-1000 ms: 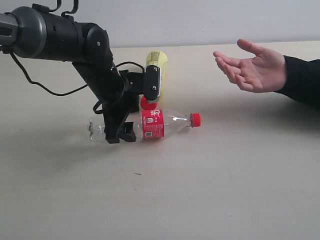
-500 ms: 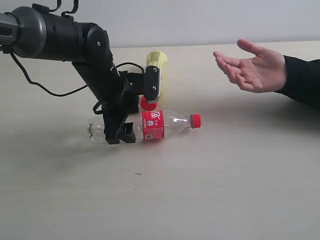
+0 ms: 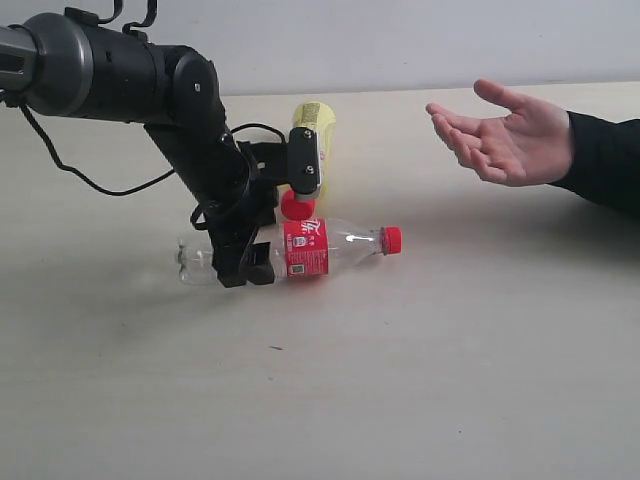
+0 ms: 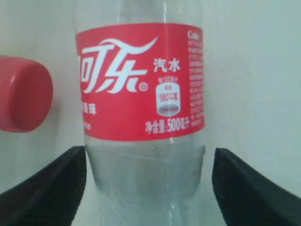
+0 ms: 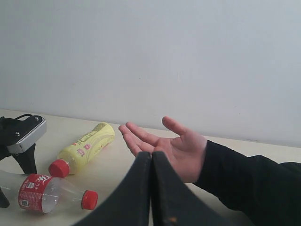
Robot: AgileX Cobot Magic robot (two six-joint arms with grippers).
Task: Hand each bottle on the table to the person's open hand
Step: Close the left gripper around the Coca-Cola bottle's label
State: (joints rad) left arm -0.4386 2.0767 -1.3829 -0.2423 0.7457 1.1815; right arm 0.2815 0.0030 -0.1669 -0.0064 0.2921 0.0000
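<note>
A clear bottle (image 3: pixel 340 245) with a red label and red cap lies on its side on the table (image 3: pixel 450 380). My left gripper (image 3: pixel 250 258) straddles its body just below the label, open; in the left wrist view the bottle (image 4: pixel 141 80) fills the gap between the fingers (image 4: pixel 51 188), with a sliver of space on one side. Behind it lies the yellow bottle (image 3: pixel 315 125), whose red cap (image 4: pixel 23 94) is close beside the clear one. The person's open hand (image 3: pixel 505 140) waits palm up at the right. My right gripper (image 5: pixel 151 157) is shut on nothing, with the hand (image 5: pixel 174 146) beyond it. The white and floral bottles are out of view.
The person's black-sleeved arm (image 3: pixel 605 160) reaches in from the right edge. A black cable (image 3: pixel 90 175) hangs from my left arm over the table. A pale wall (image 5: pixel 150 56) stands behind the table.
My left gripper has stayed around the clear bottle. The bottles and the hand stay where they were.
</note>
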